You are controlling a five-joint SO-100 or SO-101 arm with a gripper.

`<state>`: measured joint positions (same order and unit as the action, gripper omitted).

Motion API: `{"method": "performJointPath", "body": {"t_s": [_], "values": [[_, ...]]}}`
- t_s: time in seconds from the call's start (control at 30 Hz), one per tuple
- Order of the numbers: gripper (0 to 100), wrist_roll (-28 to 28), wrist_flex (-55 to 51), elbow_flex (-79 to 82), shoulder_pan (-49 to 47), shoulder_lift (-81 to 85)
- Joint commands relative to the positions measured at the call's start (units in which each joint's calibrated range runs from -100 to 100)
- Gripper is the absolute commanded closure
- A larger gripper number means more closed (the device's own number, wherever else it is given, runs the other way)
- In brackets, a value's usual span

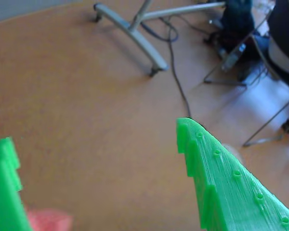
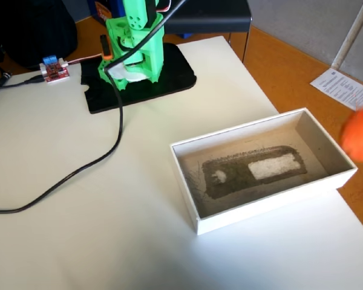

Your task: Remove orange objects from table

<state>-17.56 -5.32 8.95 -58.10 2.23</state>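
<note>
A blurred orange object (image 2: 360,136) shows at the right edge of the fixed view, past the far right corner of the white box (image 2: 272,208) and over the orange floor, off the cream-white table (image 2: 78,241). In the wrist view my gripper (image 1: 94,132) stands wide open, its two green fingers (image 1: 226,187) far apart over the orange floor. A blurred pinkish-orange patch (image 1: 50,221) sits at the bottom edge by the left finger; I cannot tell what it is. The fixed view shows only the arm's green base (image 2: 133,54); the gripper is out of that frame.
The base stands on a black plate (image 2: 175,72) at the table's far side. A black cable (image 2: 118,133) trails across the table and a small red board (image 2: 54,68) lies beside the plate. On the floor are metal chair legs (image 1: 135,38), a cable and paper (image 2: 345,87).
</note>
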Motion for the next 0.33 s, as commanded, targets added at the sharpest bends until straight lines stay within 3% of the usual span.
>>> {"method": "performJointPath", "body": {"t_s": [0.0,0.1,0.2,0.3], "values": [[61,3.66,3.00,4.33,1.65,4.94],[62,8.79,3.90,19.74,7.78,15.60],[62,13.24,-6.48,41.25,20.87,33.56],[62,14.26,-18.64,62.37,36.69,52.61]]}}
